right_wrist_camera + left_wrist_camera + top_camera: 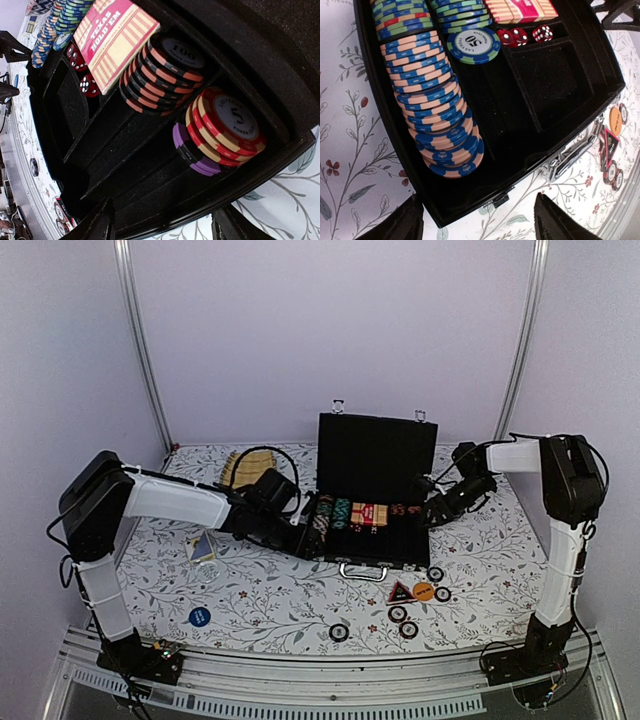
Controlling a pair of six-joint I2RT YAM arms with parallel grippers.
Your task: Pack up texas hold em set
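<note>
The black briefcase [372,540] lies open mid-table with its lid upright. Rows of poker chips [432,110], a card deck [112,40] and red dice [520,36] fill its tray. My left gripper [298,538] is at the case's left end, open, its fingers [395,225] straddling the near corner [477,225] without touching it. My right gripper [430,512] is at the right end, open, with the case's rim between its fingers [162,227]. Loose chips [398,613], a red triangle [400,592], an orange disc [423,591] and a blue disc [199,617] lie on the cloth in front.
A second card deck [202,550] lies left of the case beneath my left arm. A tan slatted mat [250,465] sits at the back left. The silver handle [575,150] juts from the case's front. The table's near rail [330,680] runs along the front.
</note>
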